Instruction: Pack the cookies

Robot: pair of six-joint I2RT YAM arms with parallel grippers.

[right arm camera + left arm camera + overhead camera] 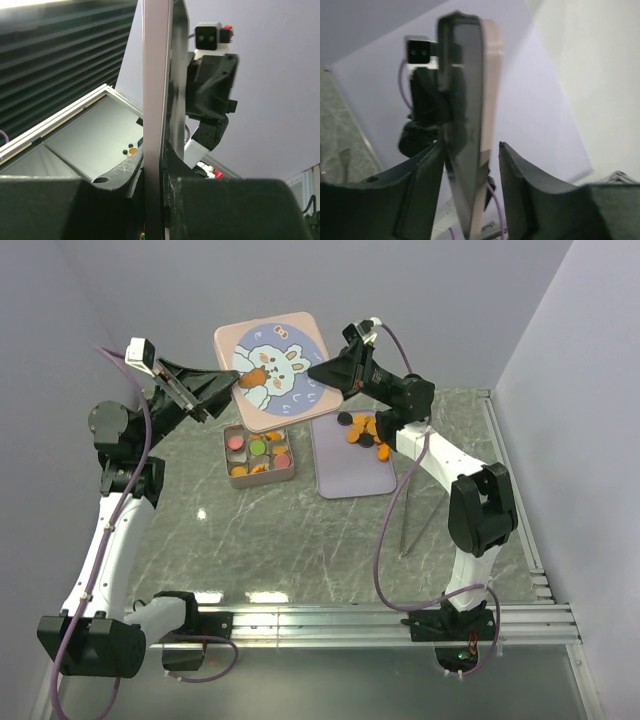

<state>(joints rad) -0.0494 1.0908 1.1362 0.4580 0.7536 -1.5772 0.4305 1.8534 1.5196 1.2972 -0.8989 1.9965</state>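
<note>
A square pink lid with a rabbit picture (275,365) is held in the air, tilted, above the open tin base (232,480). The tin holds several cookies (258,448), orange, pink and green. More cookies (362,430), orange and black, lie on the lavender tray (350,475). My right gripper (318,370) is shut on the lid's right edge; in the right wrist view the lid (156,75) is pinched edge-on in the gripper (154,155). My left gripper (232,385) straddles the lid's left edge; in the left wrist view the lid (470,100) touches one finger, with a gap to the other (520,170).
The tin base stands just left of the tray on the grey marble table (300,540). A pair of thin metal tongs (405,530) lies to the front right of the tray. Grey walls close the back and sides, and a metal rail (400,620) runs along the near edge.
</note>
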